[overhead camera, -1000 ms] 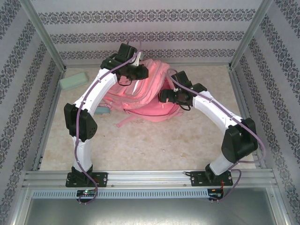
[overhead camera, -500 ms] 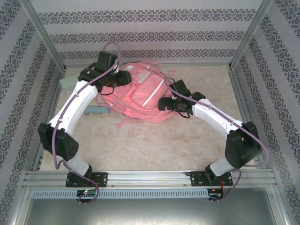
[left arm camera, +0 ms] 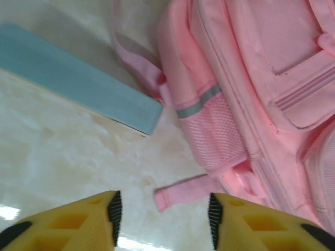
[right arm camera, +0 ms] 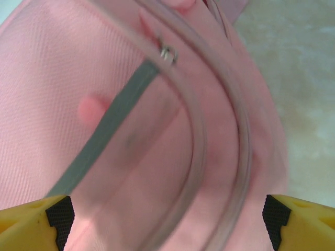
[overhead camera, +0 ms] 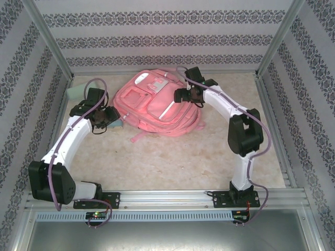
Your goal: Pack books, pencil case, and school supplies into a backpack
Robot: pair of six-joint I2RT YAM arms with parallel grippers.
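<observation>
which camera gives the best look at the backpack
Top external: almost all of the backpack shows, pockets up. Left wrist shows its side, with the mesh pocket and a strap end. Right wrist gives a blurred close-up of a zipper.

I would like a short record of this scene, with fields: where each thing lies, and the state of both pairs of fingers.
backpack: lies flat on the table, far middle, front pockets up
pencil case: on the table, far left, outside the backpack
teal-blue flat item: on the table, beside the backpack
left fingers: open, empty, above the table near a loose strap
right fingers: wide open, empty, above the backpack near a zipper pull
</observation>
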